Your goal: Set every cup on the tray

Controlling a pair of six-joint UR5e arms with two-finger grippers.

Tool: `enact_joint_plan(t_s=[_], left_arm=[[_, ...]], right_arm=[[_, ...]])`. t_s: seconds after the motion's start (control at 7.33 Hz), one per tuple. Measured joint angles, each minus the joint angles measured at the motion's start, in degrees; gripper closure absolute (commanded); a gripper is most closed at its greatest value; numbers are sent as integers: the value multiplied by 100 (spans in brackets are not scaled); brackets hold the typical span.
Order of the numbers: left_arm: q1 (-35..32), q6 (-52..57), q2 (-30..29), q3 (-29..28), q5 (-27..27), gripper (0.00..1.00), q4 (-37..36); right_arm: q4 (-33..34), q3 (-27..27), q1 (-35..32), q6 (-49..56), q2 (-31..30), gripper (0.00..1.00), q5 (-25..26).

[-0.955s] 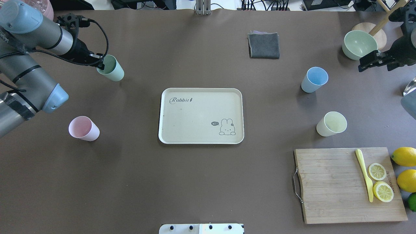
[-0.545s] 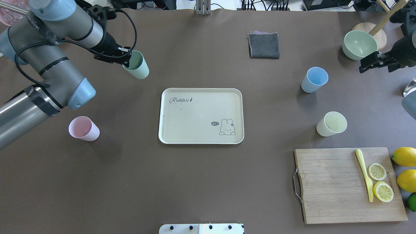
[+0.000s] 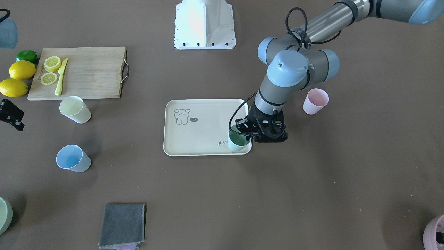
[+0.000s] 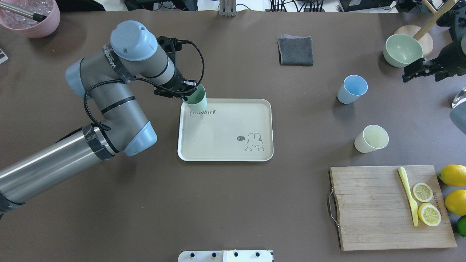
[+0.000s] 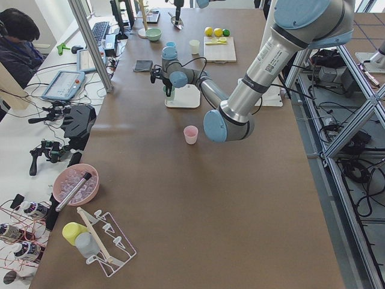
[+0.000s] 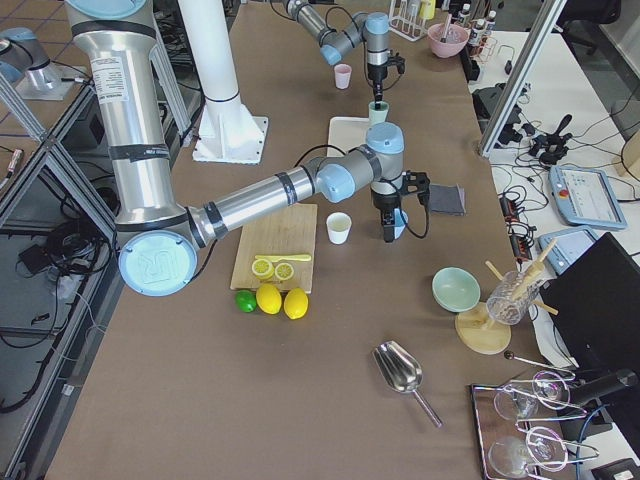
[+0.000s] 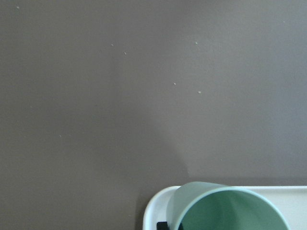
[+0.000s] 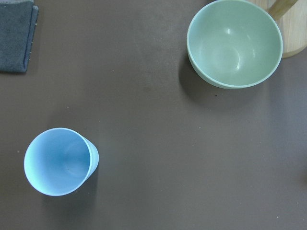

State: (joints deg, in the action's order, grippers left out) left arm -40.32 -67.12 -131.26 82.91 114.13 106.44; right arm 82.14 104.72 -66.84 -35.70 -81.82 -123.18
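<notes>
My left gripper (image 4: 187,92) is shut on the rim of the mint green cup (image 4: 196,100) and holds it upright over the far left corner of the cream tray (image 4: 225,149). I cannot tell whether the cup touches the tray. The cup fills the bottom of the left wrist view (image 7: 230,211). The pink cup (image 3: 315,100) stands left of the tray, hidden by my arm in the overhead view. The blue cup (image 4: 351,89) and the yellow cup (image 4: 371,138) stand right of the tray. My right gripper (image 4: 411,71) is open and empty, right of the blue cup.
A green bowl (image 4: 402,50) stands at the far right, next to my right gripper. A grey cloth (image 4: 295,51) lies beyond the tray. A wooden cutting board (image 4: 371,207) with a knife and lemon slices lies near right. A mauve pot (image 4: 31,18) stands far left.
My left arm has carried the mint green cup to the right, from the far left of the table to over the tray's far left corner. The right arm has barely moved.
</notes>
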Motion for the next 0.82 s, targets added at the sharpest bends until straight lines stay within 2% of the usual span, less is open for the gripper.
enact_joint_plan(t_s=[0.14, 0.27, 0.41, 0.68, 0.82], left_arm=[[101, -22, 5, -5, -93, 82, -13], [142, -16, 12, 0, -144, 24, -16], [157, 1, 17, 17, -167, 2, -18], [69, 152, 19, 186, -166, 0, -97], [-124, 519, 24, 368, -120, 0, -371]], right_arm=[[-1, 3, 9, -4, -2, 0, -3], [2, 4, 19, -6, -9, 0, -3], [3, 12, 35, -9, -20, 0, -12], [12, 96, 77, -200, -57, 0, -106], [27, 172, 154, -357, -104, 0, -139]])
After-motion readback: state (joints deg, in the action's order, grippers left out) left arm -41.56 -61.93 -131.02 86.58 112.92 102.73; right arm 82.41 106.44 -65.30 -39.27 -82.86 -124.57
